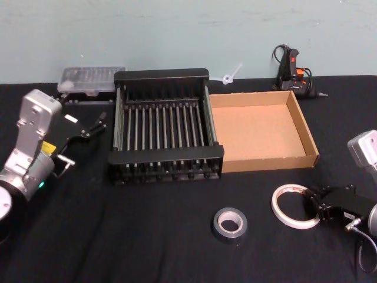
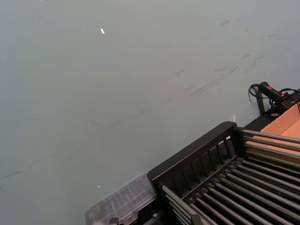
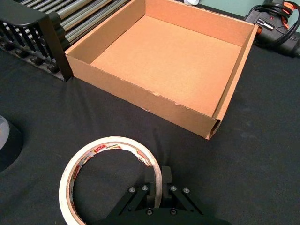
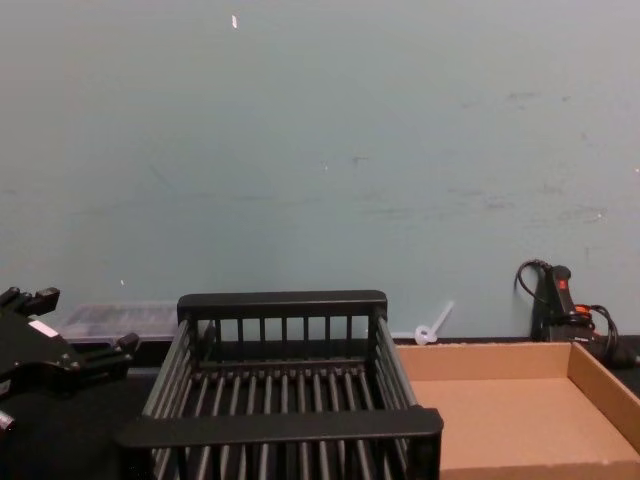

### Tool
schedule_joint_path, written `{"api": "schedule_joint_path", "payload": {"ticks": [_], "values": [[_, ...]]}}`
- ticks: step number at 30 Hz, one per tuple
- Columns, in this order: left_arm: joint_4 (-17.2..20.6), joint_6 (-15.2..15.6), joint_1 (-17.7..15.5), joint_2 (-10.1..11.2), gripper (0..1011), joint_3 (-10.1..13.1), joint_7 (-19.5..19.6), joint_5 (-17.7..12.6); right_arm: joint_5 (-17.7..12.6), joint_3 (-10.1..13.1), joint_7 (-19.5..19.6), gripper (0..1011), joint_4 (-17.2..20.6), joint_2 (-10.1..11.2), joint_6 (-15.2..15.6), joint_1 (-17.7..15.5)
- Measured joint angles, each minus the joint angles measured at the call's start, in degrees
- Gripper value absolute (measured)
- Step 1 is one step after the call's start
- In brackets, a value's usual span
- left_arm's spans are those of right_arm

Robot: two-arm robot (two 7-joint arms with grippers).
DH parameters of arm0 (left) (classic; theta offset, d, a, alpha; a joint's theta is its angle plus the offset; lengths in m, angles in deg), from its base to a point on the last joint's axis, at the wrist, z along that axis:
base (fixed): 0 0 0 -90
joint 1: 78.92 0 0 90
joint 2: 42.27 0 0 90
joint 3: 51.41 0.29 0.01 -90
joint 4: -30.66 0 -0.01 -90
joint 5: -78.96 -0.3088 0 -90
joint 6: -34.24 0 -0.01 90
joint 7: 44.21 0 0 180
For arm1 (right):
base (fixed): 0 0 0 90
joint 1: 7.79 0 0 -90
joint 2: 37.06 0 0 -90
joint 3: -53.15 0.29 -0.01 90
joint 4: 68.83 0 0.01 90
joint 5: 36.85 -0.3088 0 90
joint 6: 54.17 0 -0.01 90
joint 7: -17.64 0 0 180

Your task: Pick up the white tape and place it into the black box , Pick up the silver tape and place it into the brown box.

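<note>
While the left gripper (image 1: 88, 127) hangs above the black table (image 1: 147, 236) at the far left, just beside the left wall of the black box (image 1: 165, 132), its fingers stand spread apart and hold nothing. A clear plastic case (image 1: 91, 79) lies behind it against the wall. The black box sits left of centre, with its right wall touching the left wall of the brown box (image 1: 262, 132); both containers hold nothing. A black glue gun (image 1: 293, 73) rests behind the brown box at the rear right. The silver tape (image 1: 230, 224) lies flat on the table, in front of the seam between the two boxes and well apart from either gripper. To its right, the white tape (image 1: 294, 205) lies flat on the table in front of the brown box. The right gripper (image 1: 312, 203) is at the right side of this roll. In the right wrist view, the right gripper (image 3: 158, 180) has its two fingers closed on the near wall of the white tape (image 3: 110, 178), one finger inside the ring and one outside, with the roll still resting on the cloth.
</note>
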State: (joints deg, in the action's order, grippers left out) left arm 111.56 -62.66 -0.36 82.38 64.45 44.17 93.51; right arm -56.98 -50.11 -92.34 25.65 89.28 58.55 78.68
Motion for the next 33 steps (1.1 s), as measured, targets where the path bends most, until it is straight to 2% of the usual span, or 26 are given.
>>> {"api": "schedule_joint_path", "payload": {"ticks": [4,20,33], "values": [[0.0,0.0,0.0,0.0,1001,0.0,0.0,0.0,0.0,0.1,0.0,96,0.0,0.0,-0.1,0.0],[0.0,0.0,0.0,0.0,1002,0.0,0.0,0.0,0.0,2.8,0.6,96,2.8,-1.0,-4.0,-1.3],[0.0,0.0,0.0,0.0,1001,0.0,0.0,0.0,0.6,4.1,0.9,96,3.5,-1.6,-5.4,-1.1]]}}
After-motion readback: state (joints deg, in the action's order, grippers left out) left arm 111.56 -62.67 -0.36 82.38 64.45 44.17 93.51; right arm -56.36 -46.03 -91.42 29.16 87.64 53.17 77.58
